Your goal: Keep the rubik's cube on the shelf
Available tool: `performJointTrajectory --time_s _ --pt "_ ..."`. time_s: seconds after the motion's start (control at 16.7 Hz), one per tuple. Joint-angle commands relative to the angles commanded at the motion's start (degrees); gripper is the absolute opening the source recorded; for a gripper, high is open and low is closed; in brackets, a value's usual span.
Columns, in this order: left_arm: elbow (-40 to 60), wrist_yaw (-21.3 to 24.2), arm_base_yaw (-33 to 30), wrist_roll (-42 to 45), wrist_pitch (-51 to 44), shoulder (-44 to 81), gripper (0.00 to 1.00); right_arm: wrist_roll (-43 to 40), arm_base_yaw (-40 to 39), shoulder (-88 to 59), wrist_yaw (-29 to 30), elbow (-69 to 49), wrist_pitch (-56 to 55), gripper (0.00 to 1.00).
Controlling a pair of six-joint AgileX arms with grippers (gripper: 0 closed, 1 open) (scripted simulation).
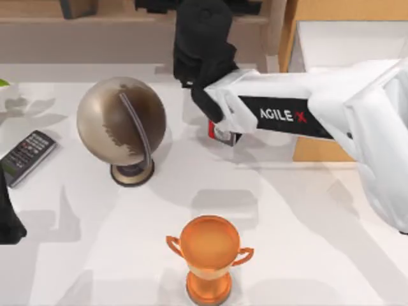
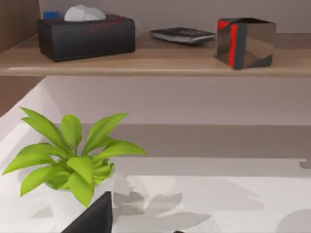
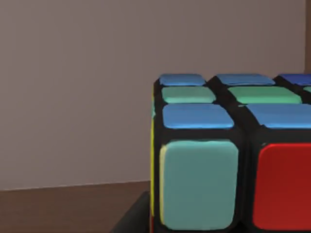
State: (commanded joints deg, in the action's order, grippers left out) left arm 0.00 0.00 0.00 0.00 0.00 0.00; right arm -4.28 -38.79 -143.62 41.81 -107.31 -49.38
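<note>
Right claw (image 1: 213, 124) grips the rubik's cube (image 1: 223, 134) up at the shelf (image 1: 95, 19).

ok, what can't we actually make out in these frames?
- Right gripper, top view: jaws state hidden by its own black wrist housing.
- Rubik's cube, right wrist view: cut off by the frame edges; in the top view it is not seen at all.
- Whether the cube rests on the shelf: cannot tell.
- Left gripper, top view: cut off at the left edge.
</note>
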Motion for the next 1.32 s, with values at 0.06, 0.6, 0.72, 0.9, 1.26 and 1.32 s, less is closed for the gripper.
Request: performJointTrajectory --time_s 0.06,0.6,0.72,0.9,1.26,1.32 --pt "0.00 0.00 0.00 0.00 0.00 0.00 1.00 0.12 0.24 0.03 -0.49 -0.16 2.09 0.00" --pt "0.00 0.00 0.00 0.00 0.00 0.00 1.00 0.34 0.69 -0.83 -1.49 -1.25 6.65 0.00" --pt "0.00 0.00 0.00 0.00 0.00 0.00 1.00 0.34 0.69 -0.83 -1.49 -1.25 6.65 0.15" --pt "0.00 0.00 0.00 0.00 0.00 0.00 1.00 0.34 0.69 -0.83 -1.49 -1.25 6.65 0.38" --pt "0.00 0.00 0.00 0.00 0.00 0.00 1.00 0.34 0.69 -0.83 -1.49 -1.25 6.65 0.83" --pt "0.00 0.00 0.00 0.00 0.00 0.00 1.00 0.34 0.69 -0.83 -1.49 -1.25 6.65 0.90"
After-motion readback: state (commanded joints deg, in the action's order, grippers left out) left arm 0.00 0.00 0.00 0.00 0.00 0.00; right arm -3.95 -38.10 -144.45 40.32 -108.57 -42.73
